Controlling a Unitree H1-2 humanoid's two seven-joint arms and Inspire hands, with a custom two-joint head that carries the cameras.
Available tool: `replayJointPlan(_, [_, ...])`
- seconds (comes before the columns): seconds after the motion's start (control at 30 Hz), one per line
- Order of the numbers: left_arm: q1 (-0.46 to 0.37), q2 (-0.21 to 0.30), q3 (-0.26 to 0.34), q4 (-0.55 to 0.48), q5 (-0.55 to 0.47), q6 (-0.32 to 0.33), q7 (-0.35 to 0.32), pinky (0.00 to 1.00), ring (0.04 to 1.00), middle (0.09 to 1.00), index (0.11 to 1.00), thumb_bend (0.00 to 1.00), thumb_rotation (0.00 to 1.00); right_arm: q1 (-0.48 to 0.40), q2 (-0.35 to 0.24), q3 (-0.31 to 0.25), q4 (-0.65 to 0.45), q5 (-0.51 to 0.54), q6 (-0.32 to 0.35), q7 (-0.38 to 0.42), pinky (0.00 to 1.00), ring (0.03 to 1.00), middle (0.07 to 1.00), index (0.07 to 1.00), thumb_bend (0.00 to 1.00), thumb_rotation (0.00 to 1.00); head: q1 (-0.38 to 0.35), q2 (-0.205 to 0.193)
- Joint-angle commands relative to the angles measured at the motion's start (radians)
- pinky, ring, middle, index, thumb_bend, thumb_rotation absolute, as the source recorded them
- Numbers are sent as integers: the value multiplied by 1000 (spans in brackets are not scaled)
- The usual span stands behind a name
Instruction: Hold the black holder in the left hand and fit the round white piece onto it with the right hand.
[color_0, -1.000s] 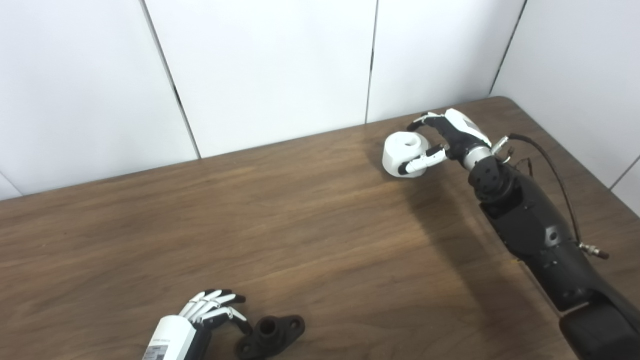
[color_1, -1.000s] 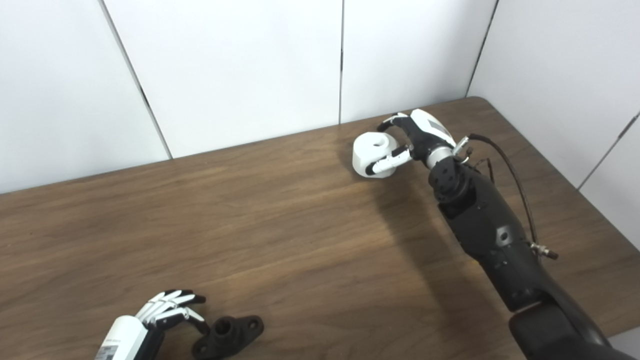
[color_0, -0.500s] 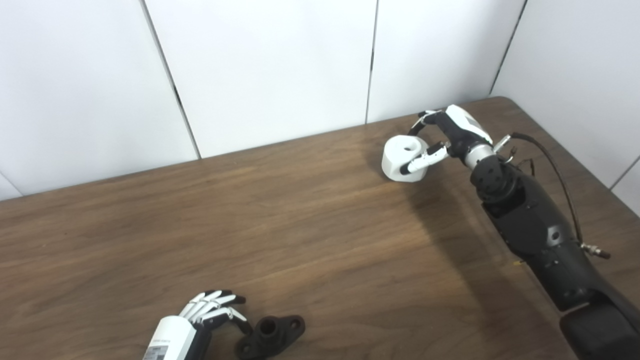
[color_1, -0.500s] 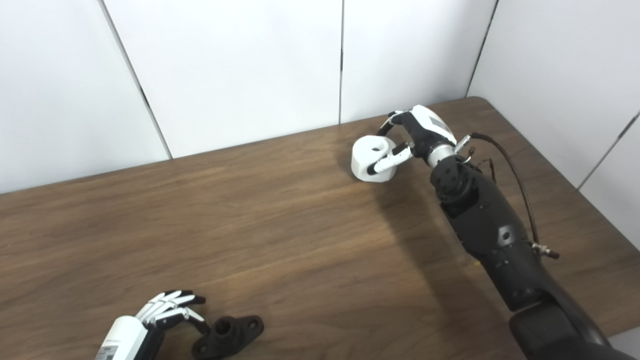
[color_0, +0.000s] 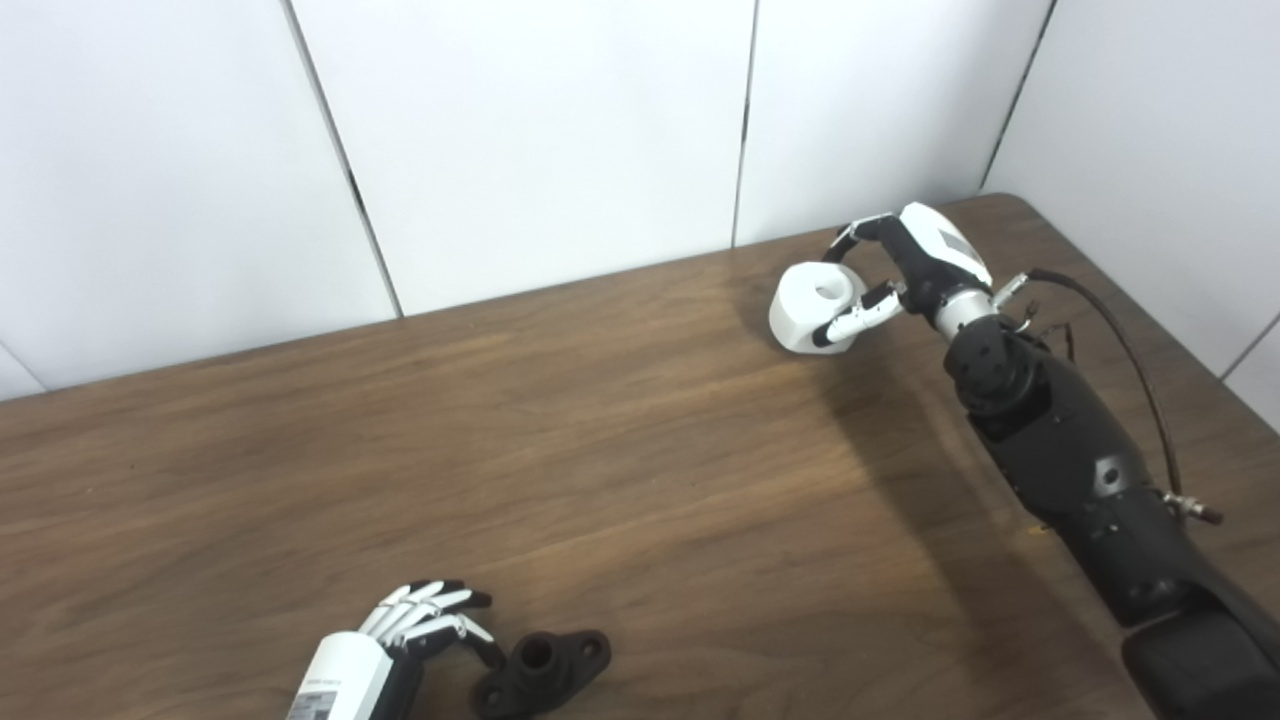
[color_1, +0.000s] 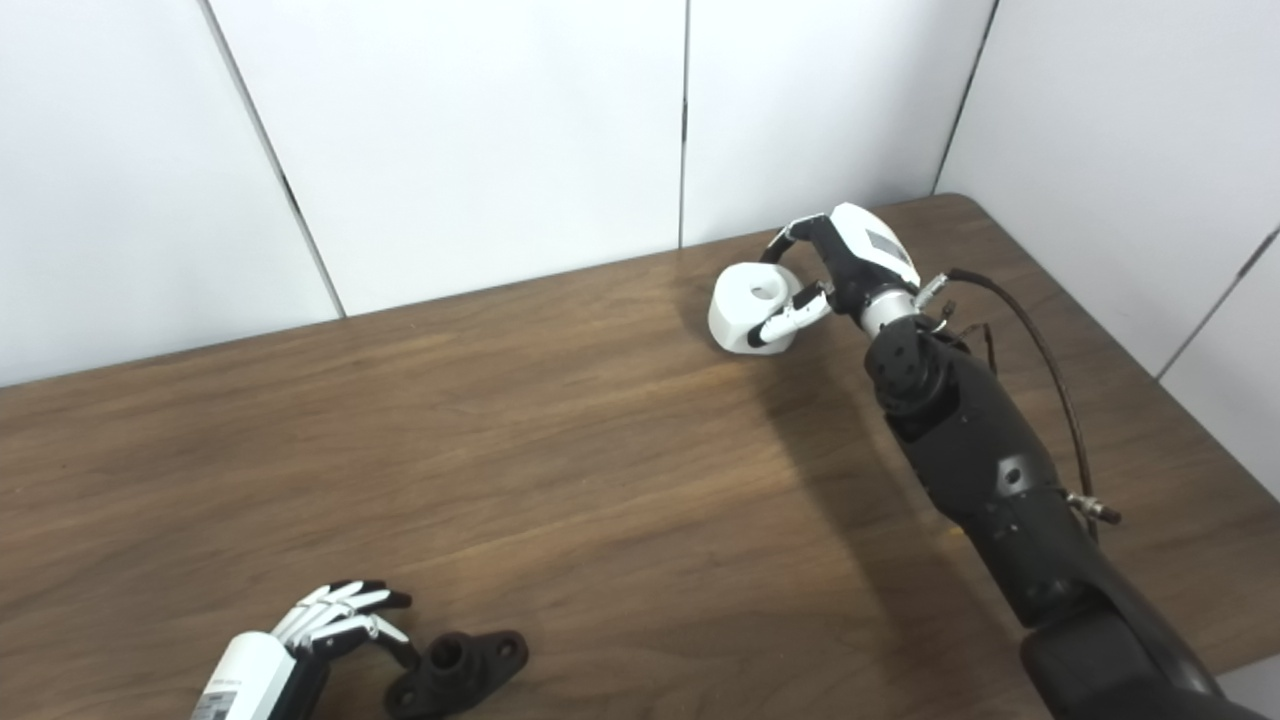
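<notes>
Fingers of right hand (color_0: 905, 270) curl round the round white piece (color_0: 812, 311) at table's (color_0: 640, 450) far right; looks rigid, light, smooth, so grip its sides. Left hand (color_0: 425, 625) fingers apart, empty, just beside black holder (color_0: 540, 670) near front edge

Holder (color_0: 541, 672) near-left; round piece (color_0: 812, 305) far-right

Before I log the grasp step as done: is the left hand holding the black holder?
No: the black holder lies on the table beside the open left hand.
</notes>
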Motion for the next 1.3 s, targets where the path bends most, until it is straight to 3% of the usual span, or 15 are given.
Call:
replayJointPlan(0.0, [25, 18, -5, 6, 37, 28, -42, 875, 843, 772, 488, 517, 42, -30, -29, -7, -17, -13, -34, -23, 866, 909, 812, 482, 525, 139, -1, 1])
replayJointPlan(0.2, [25, 6, -11, -6, 47, 38, -48, 868, 840, 768, 487, 517, 42, -3, -40, -12, -110, -15, -15, 8, 859, 909, 804, 483, 525, 139, 52, 18])
replayJointPlan(0.37, [19, -16, -26, -24, 70, 71, -70, 860, 841, 767, 488, 517, 42, 55, -78, -7, -327, -31, 35, 115, 852, 912, 801, 483, 525, 140, 145, 36])
replayJointPlan(0.63, [-2, -48, -56, 1, 109, 100, -72, 880, 851, 783, 488, 517, 43, 144, -75, 13, -666, -11, 198, 314, 896, 913, 797, 482, 524, 136, 239, 58])
replayJointPlan(0.93, [-24, -76, -79, 18, 126, 137, -71, 912, 873, 795, 489, 517, 43, 258, 5, 25, -865, -61, 218, 453, 858, 917, 803, 482, 524, 135, 311, 94])
replayJointPlan(1.13, [-36, -79, -84, 25, 133, 140, -65, 925, 878, 794, 489, 517, 44, 303, 65, 31, -913, -67, 216, 500, 867, 924, 805, 482, 524, 133, 320, 125])
replayJointPlan(1.27, [-44, -80, -85, 30, 140, 143, -63, 921, 874, 793, 489, 517, 45, 323, 106, 42, -934, -72, 217, 514, 932, 928, 811, 482, 524, 133, 317, 138])
